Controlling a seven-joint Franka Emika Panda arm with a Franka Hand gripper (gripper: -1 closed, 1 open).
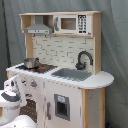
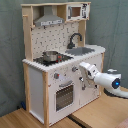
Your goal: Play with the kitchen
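The kitchen (image 2: 55,65) of white and pale wood stands upright on a wooden floor (image 2: 100,112) before a grey curtain (image 1: 115,45). The white arm (image 2: 102,77) is held out in front of its front panel, clear of it. A pot (image 1: 31,63) sits on the stovetop. Whether the jaws are spread cannot be told.

the kitchen (image 1: 60,70) stands tall in white and pale wood before a grey curtain (image 1: 115,45). up top, a grey hood (image 1: 39,26) sits at the first exterior view's left with a small microwave (image 1: 71,23) beside it. on the counter, a metal pot (image 1: 31,62) rests on the stovetop, a grey sink (image 1: 71,74) lies to its right, and a black faucet (image 1: 83,60) arches over it. the white robot arm (image 1: 14,97) reaches in at lower left, in front of the oven, clear of it.
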